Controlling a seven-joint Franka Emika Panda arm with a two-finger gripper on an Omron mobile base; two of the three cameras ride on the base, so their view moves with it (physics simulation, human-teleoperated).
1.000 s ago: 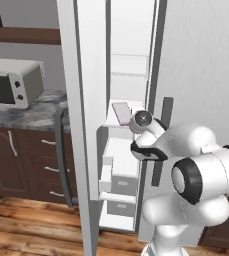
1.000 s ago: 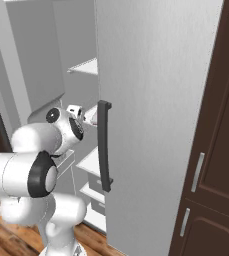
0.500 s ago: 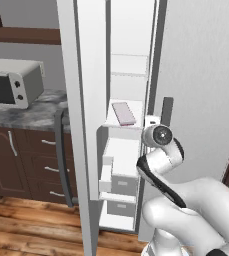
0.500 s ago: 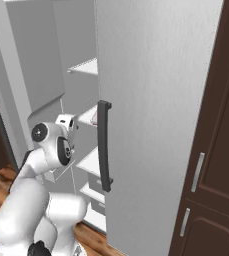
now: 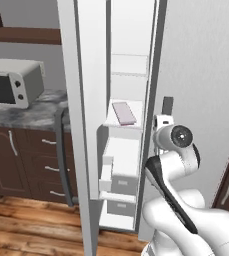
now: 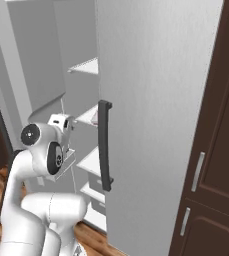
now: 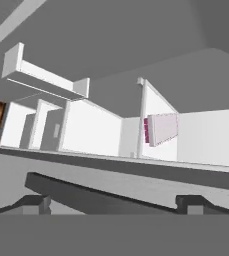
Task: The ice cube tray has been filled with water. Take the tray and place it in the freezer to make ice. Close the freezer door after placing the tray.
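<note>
Hanging nearest the camera, the hand (image 7: 113,202) had its two fingers spread wide apart, empty, pointed at the open freezer (image 5: 128,150). Just beyond them the dark bar handle (image 7: 101,195) crossed the hand view. Farther in, the ice cube tray (image 5: 124,113) lay flat on a white shelf (image 5: 117,122) inside the freezer, above the white drawers (image 5: 117,182). The tray looked thin, stiff and light, but slick and holding water, so it should probably be kept level and gripped across its narrow width. The freezer door (image 5: 81,125) stood open; it was likely best pushed near its handle (image 5: 62,150) to shut it.
</note>
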